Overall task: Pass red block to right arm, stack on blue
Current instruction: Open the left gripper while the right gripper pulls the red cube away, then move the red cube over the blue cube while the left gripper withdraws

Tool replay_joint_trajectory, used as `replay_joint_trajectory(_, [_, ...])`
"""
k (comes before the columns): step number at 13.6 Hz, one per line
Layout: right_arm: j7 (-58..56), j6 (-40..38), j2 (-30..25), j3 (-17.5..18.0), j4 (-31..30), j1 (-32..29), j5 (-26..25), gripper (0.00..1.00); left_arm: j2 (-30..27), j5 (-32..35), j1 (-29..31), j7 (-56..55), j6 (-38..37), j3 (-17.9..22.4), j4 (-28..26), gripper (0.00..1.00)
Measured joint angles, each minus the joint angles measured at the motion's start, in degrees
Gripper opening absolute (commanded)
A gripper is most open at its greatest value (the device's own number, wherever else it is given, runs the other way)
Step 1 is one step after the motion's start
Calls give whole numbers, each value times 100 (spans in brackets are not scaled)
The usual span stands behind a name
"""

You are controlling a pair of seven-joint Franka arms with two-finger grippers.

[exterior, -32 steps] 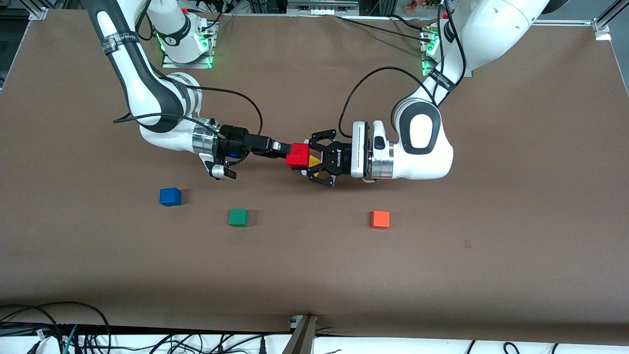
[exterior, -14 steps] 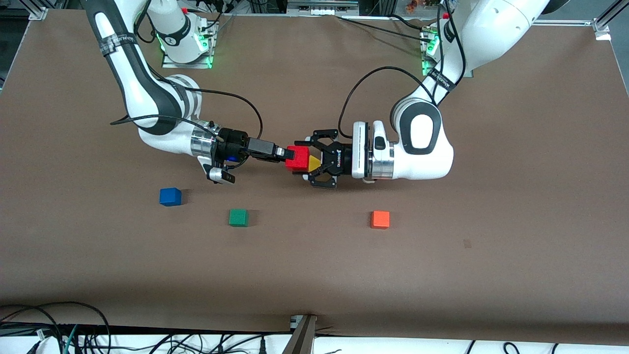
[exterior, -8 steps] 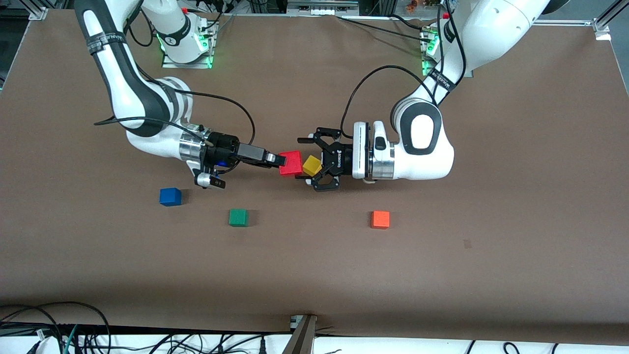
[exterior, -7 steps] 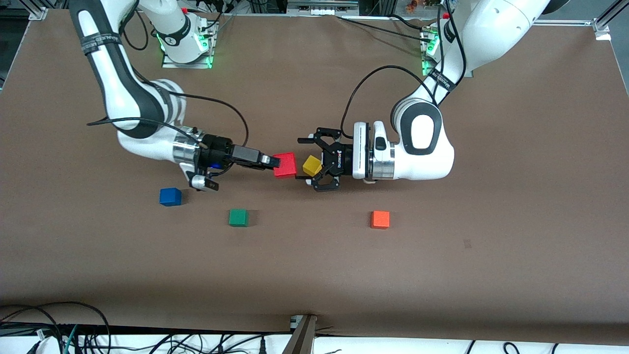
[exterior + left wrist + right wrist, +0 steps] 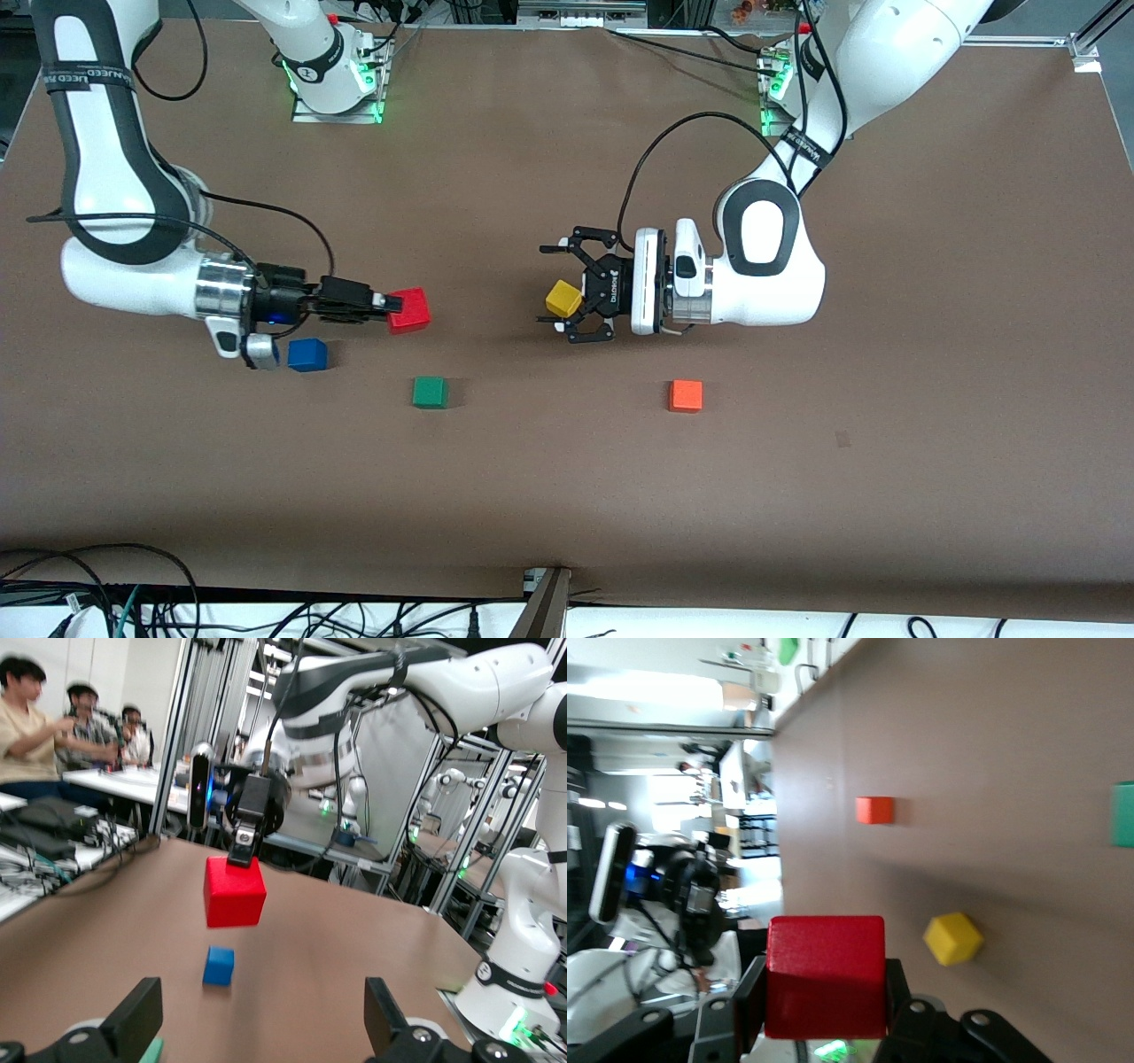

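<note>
My right gripper (image 5: 399,307) is shut on the red block (image 5: 410,310) and holds it in the air, over the table between the blue cube (image 5: 307,354) and the green cube (image 5: 430,392). In the right wrist view the red block (image 5: 825,976) sits clamped between the two black fingers. In the left wrist view the red block (image 5: 234,891) hangs above the blue cube (image 5: 218,965). My left gripper (image 5: 551,289) is open and empty over the table's middle, high above the table. Its fingers (image 5: 133,1019) stand wide apart.
A yellow cube (image 5: 563,298) lies on the table under the left gripper's open fingers; it also shows in the right wrist view (image 5: 953,938). An orange cube (image 5: 686,395) lies nearer the front camera, toward the left arm's end.
The left gripper has let go of the red block. My right gripper has carried it away from the left gripper toward the right arm's end, close to the blue cube. The left arm has barely moved.
</note>
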Motion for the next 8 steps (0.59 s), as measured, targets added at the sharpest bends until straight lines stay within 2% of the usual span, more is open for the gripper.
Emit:
replay_joint_trajectory(3, [175, -108, -241, -273, 50, -1, -1466, 0, -189, 1125, 85, -1195, -35, 6, 24, 100])
replay_joint_trajectory(8, [1087, -2, -1108, -319, -49, 4, -3935, 0, -333, 2844, 235, -2668, -305, 50, 13, 100])
